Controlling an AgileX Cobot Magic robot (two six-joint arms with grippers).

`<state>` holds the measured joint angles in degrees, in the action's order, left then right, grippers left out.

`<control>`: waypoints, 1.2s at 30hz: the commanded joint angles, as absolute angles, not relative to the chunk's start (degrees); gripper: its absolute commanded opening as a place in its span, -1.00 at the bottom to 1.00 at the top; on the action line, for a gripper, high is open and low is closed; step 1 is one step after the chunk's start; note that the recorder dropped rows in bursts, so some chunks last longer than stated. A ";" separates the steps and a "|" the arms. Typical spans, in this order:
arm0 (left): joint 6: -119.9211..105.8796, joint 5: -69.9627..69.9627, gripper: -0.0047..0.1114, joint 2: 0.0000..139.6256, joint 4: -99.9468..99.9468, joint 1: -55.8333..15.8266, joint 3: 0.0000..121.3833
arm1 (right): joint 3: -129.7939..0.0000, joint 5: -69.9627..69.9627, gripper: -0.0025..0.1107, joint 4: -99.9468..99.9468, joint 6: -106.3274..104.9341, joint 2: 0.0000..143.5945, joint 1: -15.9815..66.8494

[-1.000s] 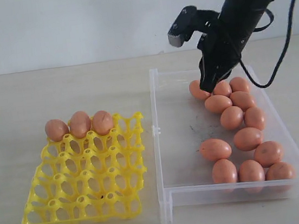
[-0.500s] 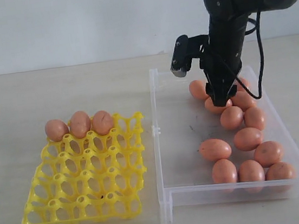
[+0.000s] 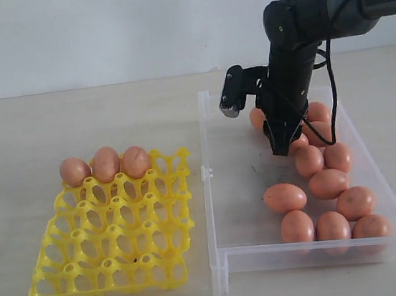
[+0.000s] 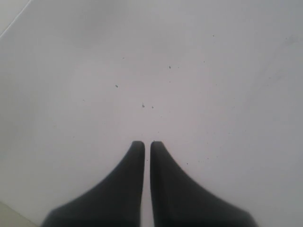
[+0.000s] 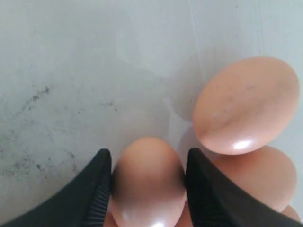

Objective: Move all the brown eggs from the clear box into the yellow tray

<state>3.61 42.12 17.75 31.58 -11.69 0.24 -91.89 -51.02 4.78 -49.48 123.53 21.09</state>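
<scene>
Pale table [image 3: 72, 120], white wall behind. Right pincer [image 3: 282, 146] sits low in the clear box [image 3: 210, 190], jaws spread one egg wide, both pads against an egg [image 5: 147, 184]. Other eggs [image 3: 329, 183] crowd just beside it. Grasp step, and it looks seated. Next: open the jaws again, still low in the box. The tray [image 3: 108, 238] is well apart from the pincer, three cups filled. Left pincer [image 4: 147, 144] nearly closed, empty.

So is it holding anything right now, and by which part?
Yes: the right gripper is closed on one brown egg in the clear box, its fingers against the egg's two sides. The left gripper holds nothing.
</scene>
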 commanded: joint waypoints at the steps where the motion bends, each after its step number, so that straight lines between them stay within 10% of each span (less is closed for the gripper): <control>1: 3.33 42.13 -0.85 17.59 31.74 -11.57 0.00 | -92.14 -52.28 -0.64 6.85 -49.64 123.56 21.13; 5: 3.33 42.13 -0.85 17.59 31.74 -11.57 0.00 | -92.14 -51.41 -0.17 6.74 -48.74 123.56 21.13; 13: 3.33 42.13 -0.85 17.59 31.74 -11.57 0.00 | -92.14 -49.66 -0.93 6.74 -43.65 123.56 21.13; 36: 3.33 41.84 -0.85 17.59 31.74 -11.57 0.00 | -74.80 -14.42 -0.96 -38.14 -66.80 117.75 18.46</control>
